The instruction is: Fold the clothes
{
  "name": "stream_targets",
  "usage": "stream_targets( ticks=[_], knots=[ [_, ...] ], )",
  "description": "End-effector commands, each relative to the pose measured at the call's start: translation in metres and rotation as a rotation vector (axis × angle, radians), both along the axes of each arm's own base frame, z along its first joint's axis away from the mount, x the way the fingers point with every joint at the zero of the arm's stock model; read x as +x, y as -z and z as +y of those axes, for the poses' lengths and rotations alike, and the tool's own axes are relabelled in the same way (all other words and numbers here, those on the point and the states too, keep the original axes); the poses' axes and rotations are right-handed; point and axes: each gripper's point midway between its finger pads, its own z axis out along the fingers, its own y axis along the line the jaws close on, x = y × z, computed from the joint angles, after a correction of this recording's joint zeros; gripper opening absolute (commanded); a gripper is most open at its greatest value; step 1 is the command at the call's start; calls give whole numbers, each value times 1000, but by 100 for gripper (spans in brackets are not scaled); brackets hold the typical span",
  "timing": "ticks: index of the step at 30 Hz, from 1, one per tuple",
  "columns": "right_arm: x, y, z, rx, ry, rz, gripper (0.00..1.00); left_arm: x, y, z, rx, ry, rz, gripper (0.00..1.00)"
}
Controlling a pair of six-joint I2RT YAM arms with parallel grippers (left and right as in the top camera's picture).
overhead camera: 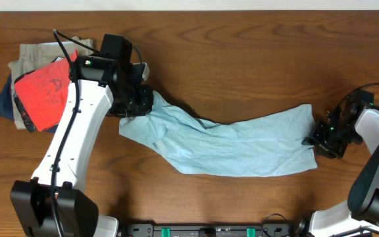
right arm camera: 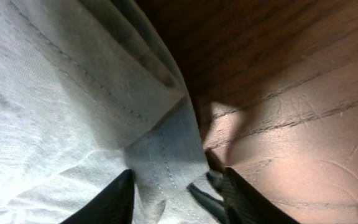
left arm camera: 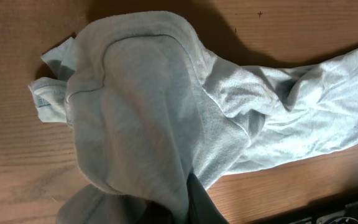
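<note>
Still unfolded, the clothes [overhead camera: 229, 145] lie stretched from nine to three o'clock, right gripper [overhead camera: 320, 140] closing on the hem, left gripper [overhead camera: 135, 104] apparently clamped on the other end

No legible text, labels, brands, numbers or signs in any view. The red shirt [overhead camera: 43, 91] at the table's left end carries a faint darker print, too blurred in the overhead view to make out as letters or a figure. The pale blue garment [overhead camera: 232, 141] is plain in all three views, showing only seams and stitching. The arm housings show no readable markings; a small green light glows on the left arm [overhead camera: 87, 62] and another on the right arm [overhead camera: 332, 113], neither with any lettering that can be read.
</note>
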Motion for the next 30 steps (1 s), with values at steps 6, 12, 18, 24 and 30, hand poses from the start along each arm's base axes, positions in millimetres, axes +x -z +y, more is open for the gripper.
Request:
stream_targets(
  ticks=[6, 12, 18, 24, 30],
  knots=[
    [15, -8, -3, -5, 21, -44, 31, 0, 3, 4, 13, -12, 10, 6],
    [17, -8, -3, -9, 19, -52, 13, 0, 3, 4, 13, -12, 11, 6],
    [17, -8, -3, -9, 19, -52, 1, 0, 3, 4, 14, -12, 11, 6],
    [24, -16, 2, 26, 12, -84, 1, 0, 3, 4, 13, -12, 10, 8],
    [52, -76, -3, 30, -12, -182, 1, -1, 3, 4, 14, -12, 13, 9]
  ],
)
